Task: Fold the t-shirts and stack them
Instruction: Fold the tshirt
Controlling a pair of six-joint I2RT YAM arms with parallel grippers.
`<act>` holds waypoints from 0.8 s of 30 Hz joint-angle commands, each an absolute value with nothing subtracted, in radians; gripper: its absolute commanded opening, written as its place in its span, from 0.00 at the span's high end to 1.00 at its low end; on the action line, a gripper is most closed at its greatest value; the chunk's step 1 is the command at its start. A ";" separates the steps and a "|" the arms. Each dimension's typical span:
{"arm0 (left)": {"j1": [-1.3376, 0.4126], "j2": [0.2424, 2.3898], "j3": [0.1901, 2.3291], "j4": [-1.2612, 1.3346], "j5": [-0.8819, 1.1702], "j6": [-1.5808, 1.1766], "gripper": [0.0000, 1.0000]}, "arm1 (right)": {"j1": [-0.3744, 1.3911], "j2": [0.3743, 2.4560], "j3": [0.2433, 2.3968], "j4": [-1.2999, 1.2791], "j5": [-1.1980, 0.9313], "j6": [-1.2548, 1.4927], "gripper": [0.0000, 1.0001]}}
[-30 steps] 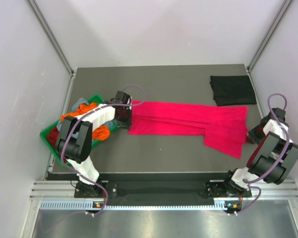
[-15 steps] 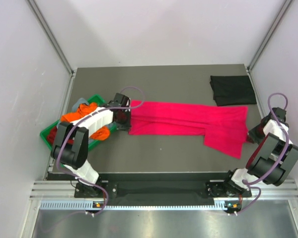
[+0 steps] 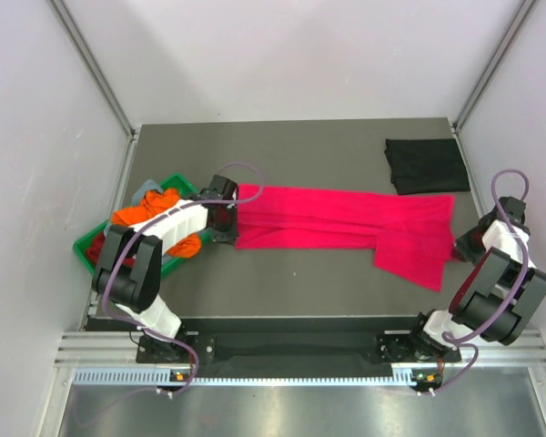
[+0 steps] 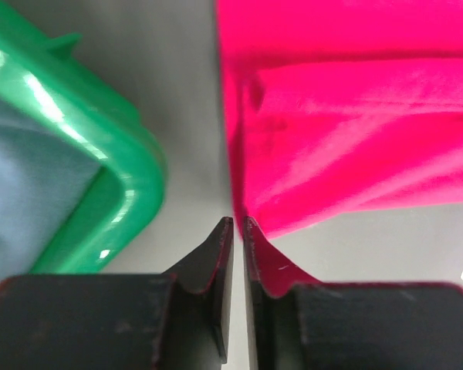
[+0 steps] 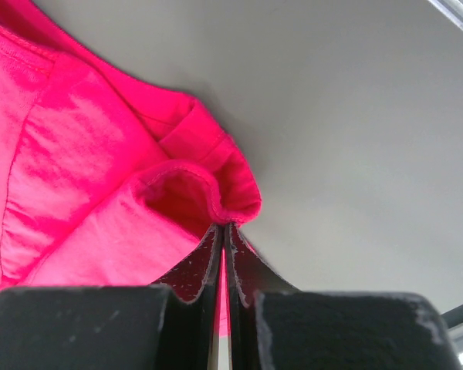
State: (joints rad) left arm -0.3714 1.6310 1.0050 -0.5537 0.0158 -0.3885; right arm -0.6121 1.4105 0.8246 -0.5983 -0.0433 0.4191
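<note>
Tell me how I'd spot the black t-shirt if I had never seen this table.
Look at the grey table from above and go to its far right corner. There lies the black t-shirt, folded into a flat squarish shape. The long pink-red t-shirt spread across the middle lies just nearer; this is the only black cloth.
</note>
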 commanded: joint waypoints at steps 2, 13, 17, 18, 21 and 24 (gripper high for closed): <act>-0.371 1.612 1.041 -0.604 -0.069 -0.408 0.80 | -0.624 1.388 0.844 -0.591 -0.072 0.411 0.98; -0.391 1.638 1.209 -0.581 0.089 -0.383 0.75 | -0.609 1.339 0.903 -0.635 -0.074 0.451 0.66; -0.394 1.703 1.261 -0.555 0.153 -0.387 0.76 | -0.565 1.315 0.951 -0.663 -0.057 0.471 0.65; -0.394 1.727 1.265 -0.545 0.159 -0.387 0.76 | -0.554 1.312 0.962 -0.669 -0.048 0.475 0.65; -0.394 1.775 1.281 -0.526 0.160 -0.394 0.77 | -0.477 1.296 0.994 -0.673 -0.037 0.491 0.65; -0.394 1.816 1.301 -0.523 0.176 -0.394 0.79 | -0.335 1.290 1.012 -0.670 -0.034 0.495 0.71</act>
State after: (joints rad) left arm -0.3935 1.7874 1.2552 -0.5655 0.1390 -0.3935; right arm -0.4313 1.3247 0.9638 -0.6590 -0.0414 0.4763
